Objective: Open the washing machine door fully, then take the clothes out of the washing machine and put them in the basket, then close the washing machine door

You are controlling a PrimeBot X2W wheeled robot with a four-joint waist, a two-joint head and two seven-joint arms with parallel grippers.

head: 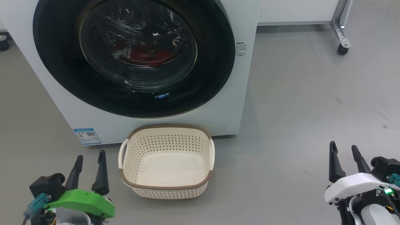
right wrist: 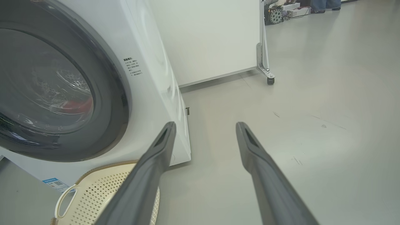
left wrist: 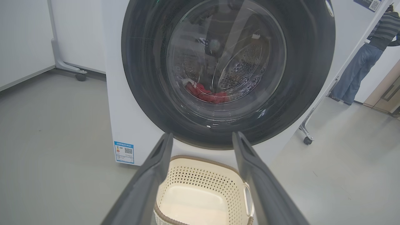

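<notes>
Left gripper (head: 90,154) and right gripper (head: 343,145) both hang spread wide, gripping nothing, out front of the washing machine (head: 228,106)
So the door (head: 215,62) is shut, red clothes (head: 147,57) piled in the drum behind its glass; basket (head: 170,126) sits on the grey floor (head: 297,103) right against the machine's front, under the door, bare bottom showing.

washing machine (head: 59,100): was a big white front-loading box standing on the grey floor, with a small blue label near its lower left corner.
washing machine door (head: 134,104): was shut flat against the front, a wide glossy black rim around a bulging clear glass bowl.
clothes (head: 147,57): were bright red fabric lying low in the steel drum, seen through the glass.
basket (head: 170,126): was cream plastic with perforated walls, a brown rim and two side handles; it stood upright just before the machine, below the door, its smooth bottom showing.
</notes>
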